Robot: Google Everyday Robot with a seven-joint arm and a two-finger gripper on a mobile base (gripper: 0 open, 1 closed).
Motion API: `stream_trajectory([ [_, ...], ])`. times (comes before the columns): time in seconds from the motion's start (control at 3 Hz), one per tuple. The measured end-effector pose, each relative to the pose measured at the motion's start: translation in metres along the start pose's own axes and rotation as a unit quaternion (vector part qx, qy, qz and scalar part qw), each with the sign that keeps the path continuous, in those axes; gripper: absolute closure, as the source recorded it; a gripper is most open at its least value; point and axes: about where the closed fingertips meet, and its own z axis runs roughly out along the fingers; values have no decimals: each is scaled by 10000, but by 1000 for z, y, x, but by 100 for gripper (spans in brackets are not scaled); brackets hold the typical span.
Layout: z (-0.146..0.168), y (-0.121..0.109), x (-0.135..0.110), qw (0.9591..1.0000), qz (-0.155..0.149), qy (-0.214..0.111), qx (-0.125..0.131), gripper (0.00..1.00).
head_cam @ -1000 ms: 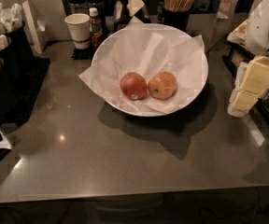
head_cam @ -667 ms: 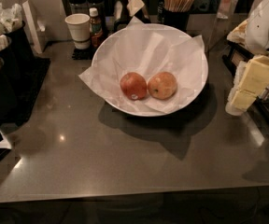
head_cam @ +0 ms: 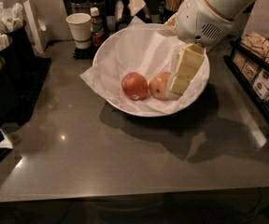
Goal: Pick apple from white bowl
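Desk (head_cam: 125,162): grey and glossy, cut off at the left and right edges of the view.

Arm (head_cam: 209,13): white housing enters from the top right; its upper part is out of frame.

Bowl (head_cam: 148,114): set on the desk right of centre and lined with crinkled paper (head_cam: 139,50). Its far right rim is covered by the arm.

Left side: a black holder (head_cam: 3,73) of pale packets is seen, dim and cropped by the frame.

Right side: a dark rack (head_cam: 260,73) of packets is partly cut off; labels are not readable.

Tool (head_cam: 178,87): cream-coloured, held above the bowl at its right side, tip overlapping the apple (head_cam: 159,85) in the view. Whether it is spread or pressed together cannot be told; contact with the fruit cannot be confirmed or ruled out.

The apple lies on the paper near the bowl's middle, its right side hidden behind the tool. A redder apple (head_cam: 134,85) with a small white sticker is touching it on the left.

Behind the bowl a paper cup (head_cam: 80,29) and a small bottle (head_cam: 96,27) are noted; the background further back is too dark to make out.
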Motion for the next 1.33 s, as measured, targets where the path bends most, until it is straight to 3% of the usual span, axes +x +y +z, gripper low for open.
stream_trajectory([
  [0.33,1,-1,-3,10000,-19,-10,14,0],
  [0.67,1,5,-1,9998,95,-63,185,0],
  [1.0,27,-24,9,9992,-34,-119,368,0],
  [1.33,28,-25,8,9992,-41,-129,365,0],
])
